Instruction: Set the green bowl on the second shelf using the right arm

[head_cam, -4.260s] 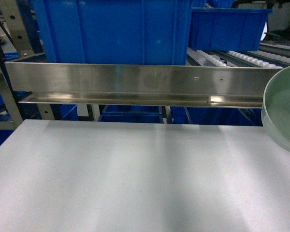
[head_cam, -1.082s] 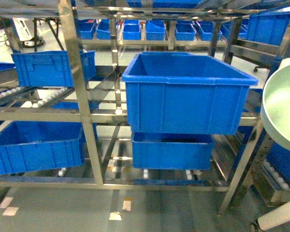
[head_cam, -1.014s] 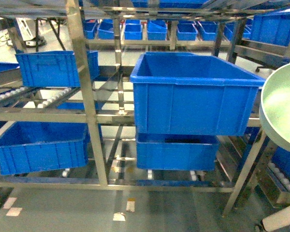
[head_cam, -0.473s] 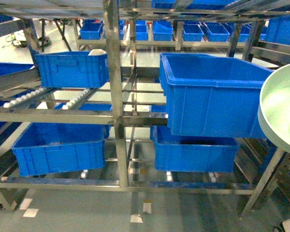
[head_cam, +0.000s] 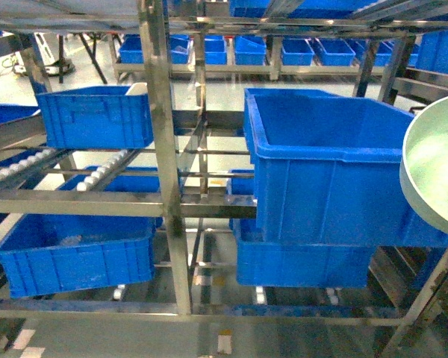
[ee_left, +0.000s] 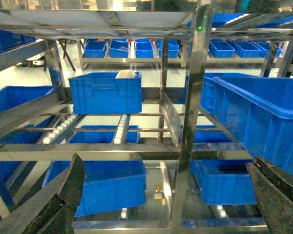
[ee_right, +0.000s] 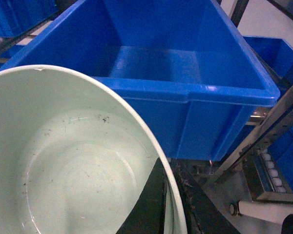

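The pale green bowl (head_cam: 434, 170) hangs at the right edge of the head view, tilted so its inside faces me. In the right wrist view the green bowl (ee_right: 63, 165) fills the lower left, and my right gripper (ee_right: 172, 210) is shut on its rim, one black finger (ee_right: 150, 207) inside and one outside. Just beyond the bowl stands the large deep blue crate (ee_right: 161, 63) on the second shelf (head_cam: 209, 206); the same crate (head_cam: 336, 171) is left of the bowl in the head view. My left gripper (ee_left: 168, 195) is open and holds nothing.
A steel upright post (head_cam: 164, 149) stands in the front middle of the rack. Smaller blue crates sit at upper left (head_cam: 97, 115), lower left (head_cam: 75, 257) and under the large crate (head_cam: 306, 261). A white rounded object (ee_left: 126, 74) lies in the upper-left crate. Roller rails (head_cam: 97, 175) run beneath it.
The view went from a grey table to the rack. Over the last half second the large crate has grown nearer and the post slid slightly left. The bowl stays at the right edge.
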{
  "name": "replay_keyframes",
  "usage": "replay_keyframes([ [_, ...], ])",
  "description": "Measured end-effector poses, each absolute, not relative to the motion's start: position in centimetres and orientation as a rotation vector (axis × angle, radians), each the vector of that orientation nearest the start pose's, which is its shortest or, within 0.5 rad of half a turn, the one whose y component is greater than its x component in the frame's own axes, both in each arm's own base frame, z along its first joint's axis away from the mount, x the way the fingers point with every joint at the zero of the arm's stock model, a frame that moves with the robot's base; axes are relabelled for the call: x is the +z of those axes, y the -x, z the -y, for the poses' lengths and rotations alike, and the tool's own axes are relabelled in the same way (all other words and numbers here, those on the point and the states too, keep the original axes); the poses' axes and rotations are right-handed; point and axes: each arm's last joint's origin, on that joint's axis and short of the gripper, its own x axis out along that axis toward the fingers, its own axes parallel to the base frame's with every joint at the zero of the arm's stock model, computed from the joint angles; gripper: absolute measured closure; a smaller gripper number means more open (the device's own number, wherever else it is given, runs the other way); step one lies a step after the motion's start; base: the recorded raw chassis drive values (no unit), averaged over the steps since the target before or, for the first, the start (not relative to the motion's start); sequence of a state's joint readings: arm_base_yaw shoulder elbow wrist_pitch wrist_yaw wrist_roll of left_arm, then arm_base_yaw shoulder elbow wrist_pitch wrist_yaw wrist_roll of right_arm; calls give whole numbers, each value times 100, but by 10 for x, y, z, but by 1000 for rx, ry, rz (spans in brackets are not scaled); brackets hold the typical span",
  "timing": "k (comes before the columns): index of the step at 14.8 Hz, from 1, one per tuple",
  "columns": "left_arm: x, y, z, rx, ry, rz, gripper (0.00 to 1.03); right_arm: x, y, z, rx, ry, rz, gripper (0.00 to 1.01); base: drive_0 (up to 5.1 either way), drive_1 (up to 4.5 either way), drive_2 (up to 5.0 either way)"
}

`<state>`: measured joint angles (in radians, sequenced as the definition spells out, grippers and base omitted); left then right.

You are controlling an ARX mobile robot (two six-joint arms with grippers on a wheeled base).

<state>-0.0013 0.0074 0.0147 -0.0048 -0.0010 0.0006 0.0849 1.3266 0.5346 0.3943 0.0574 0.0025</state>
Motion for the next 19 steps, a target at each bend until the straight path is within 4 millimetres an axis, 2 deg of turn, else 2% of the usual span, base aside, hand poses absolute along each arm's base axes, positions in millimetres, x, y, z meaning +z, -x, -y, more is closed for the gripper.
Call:
replay_keyframes([
  [13, 168, -97, 0, -1, -1, 4, 5, 190, -259, -20, 27, 26, -398, 98, 5, 435, -425],
  [14, 167, -97, 0, 2, -1, 2, 5, 187, -254, -20, 18, 25, -406, 99, 9, 441, -423],
  [19, 168, -97, 0, 0, -1, 3, 5, 187, -253, -20, 20, 24, -400, 98, 37, 37, 37],
])
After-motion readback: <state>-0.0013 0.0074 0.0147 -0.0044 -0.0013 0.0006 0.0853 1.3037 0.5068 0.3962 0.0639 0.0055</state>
